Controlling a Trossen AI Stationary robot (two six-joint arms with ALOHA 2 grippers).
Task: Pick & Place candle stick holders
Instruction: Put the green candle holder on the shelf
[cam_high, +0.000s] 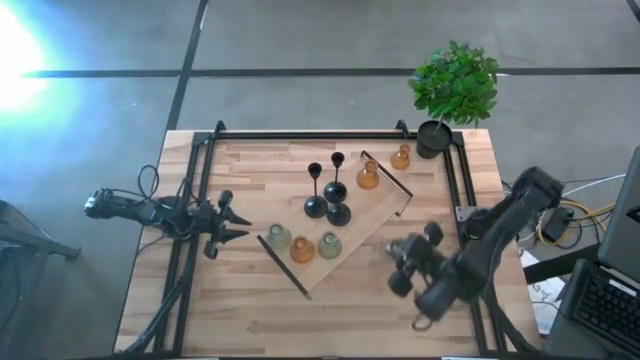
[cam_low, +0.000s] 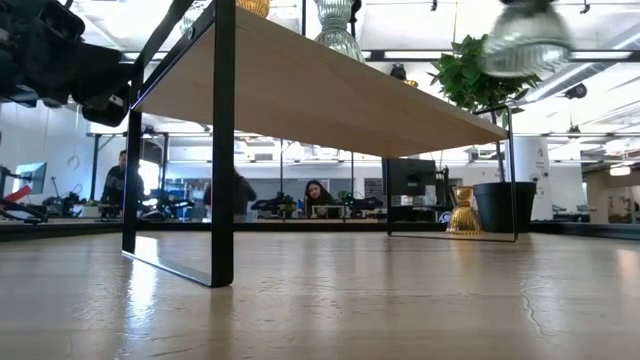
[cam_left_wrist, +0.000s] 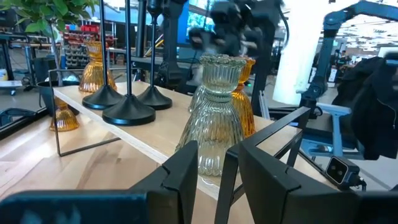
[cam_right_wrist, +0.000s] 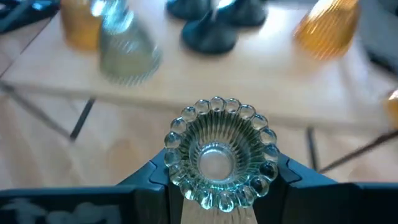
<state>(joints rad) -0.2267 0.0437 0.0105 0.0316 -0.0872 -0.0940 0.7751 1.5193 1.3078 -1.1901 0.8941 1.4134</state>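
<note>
A low wooden shelf on black legs stands aslant in the middle of the table. On it stand three black candle stick holders, an amber one and, at its near end, two pale green ones and an amber one. Another amber holder stands on the table by the plant pot. My right gripper, right of the shelf, is shut on a pale glass holder, which shows blurred high up in the low view. My left gripper waits open at the table's left, pointing level at the shelf. My right gripper pinches the glass holder between its two fingers, one on each side of the body just below the beaded rim. The holder's open mouth faces the wrist camera. It is lifted clear of the table and the shelf.
A black pot with a green plant stands at the far right corner. A black frame runs along the table's far and side edges. Bare table lies near the front edge. People sit at desks in the room beyond.
</note>
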